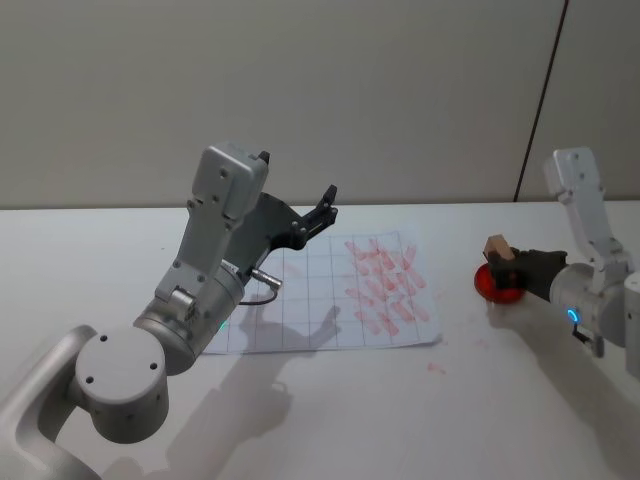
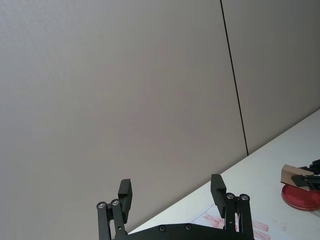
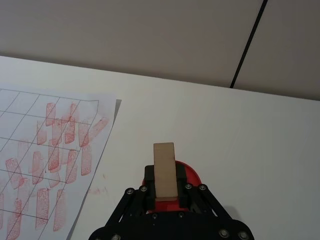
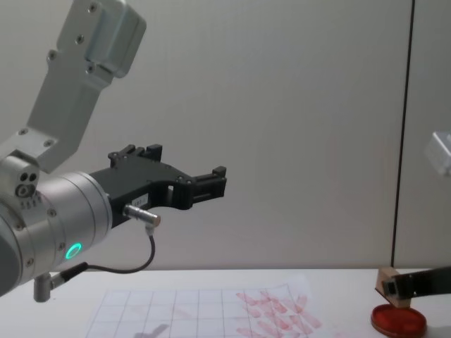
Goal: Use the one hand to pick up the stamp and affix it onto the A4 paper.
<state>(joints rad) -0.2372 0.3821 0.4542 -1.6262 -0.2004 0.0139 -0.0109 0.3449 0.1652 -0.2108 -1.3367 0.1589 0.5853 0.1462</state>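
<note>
My right gripper (image 1: 503, 262) is shut on the stamp (image 1: 496, 249), a small tan wooden block, and holds it just over the round red ink pad (image 1: 498, 285) at the table's right. The right wrist view shows the stamp (image 3: 164, 170) clamped upright between the black fingers (image 3: 181, 184), with the pad's red rim (image 3: 192, 172) behind it. In the chest view the stamp (image 4: 388, 283) rests right at the pad (image 4: 399, 319). The A4 paper (image 1: 330, 300), gridded and covered with red stamp marks, lies left of the pad. My left gripper (image 1: 297, 190) hangs open, raised above the paper's left half.
The white table (image 1: 420, 400) runs wide around the paper, with a faint red smear (image 1: 436, 368) near the sheet's front right corner. A grey wall with a dark vertical seam (image 1: 540, 100) stands behind the table.
</note>
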